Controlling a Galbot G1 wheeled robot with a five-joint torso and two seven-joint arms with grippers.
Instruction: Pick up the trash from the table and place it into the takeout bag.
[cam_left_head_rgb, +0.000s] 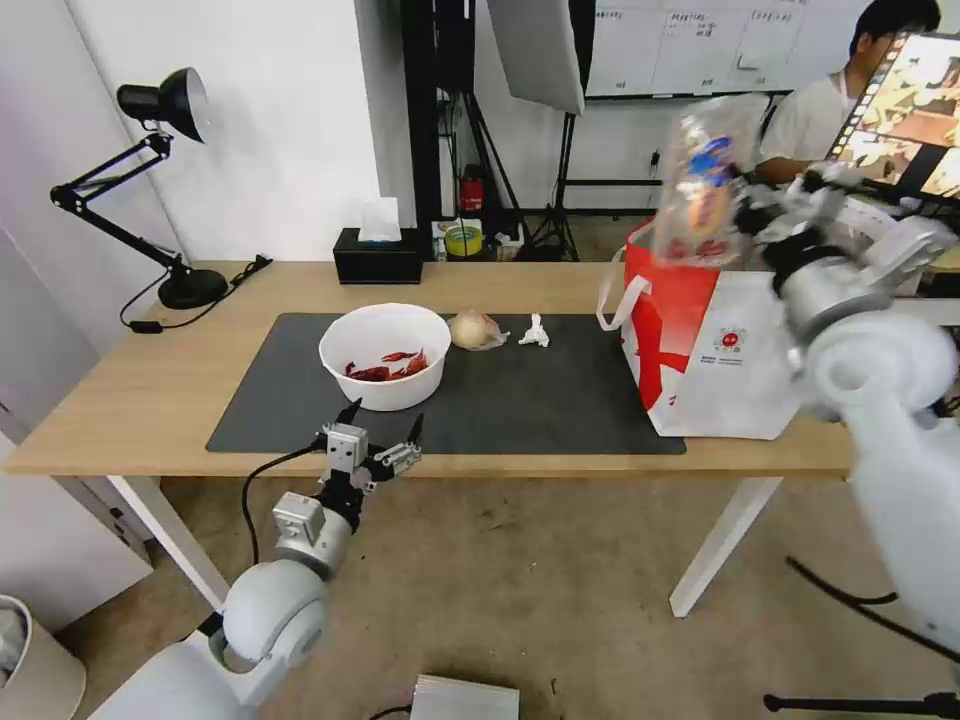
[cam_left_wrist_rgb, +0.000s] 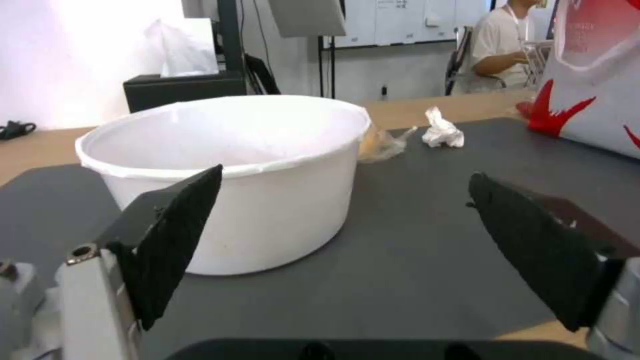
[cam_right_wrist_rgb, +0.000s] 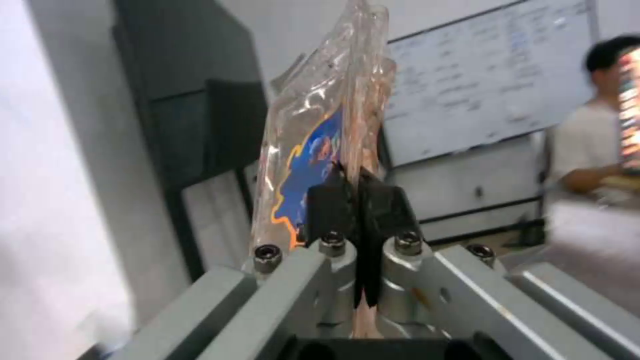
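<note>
My right gripper (cam_left_head_rgb: 748, 215) is shut on the clear plastic packet (cam_left_head_rgb: 705, 185), held upright in the air above the white-and-red takeout bag (cam_left_head_rgb: 700, 350). Up close, the black pads pinch the packet (cam_right_wrist_rgb: 320, 145) at the right gripper (cam_right_wrist_rgb: 357, 187). The white bowl (cam_left_head_rgb: 385, 355) with red scraps sits on the dark mat (cam_left_head_rgb: 520, 400) of the table (cam_left_head_rgb: 130, 380). Beside it lie the beige wrapped ball (cam_left_head_rgb: 474, 329) and the paper wad (cam_left_head_rgb: 535, 331). My left gripper (cam_left_head_rgb: 382, 418) hangs open at the table's front edge, just short of the bowl (cam_left_wrist_rgb: 227, 175).
A black tissue box (cam_left_head_rgb: 378, 255) stands at the back edge, a black desk lamp (cam_left_head_rgb: 150, 180) at the far left. A tripod and light stand rise behind the table. A white bin (cam_left_head_rgb: 30, 665) stands on the floor at the lower left.
</note>
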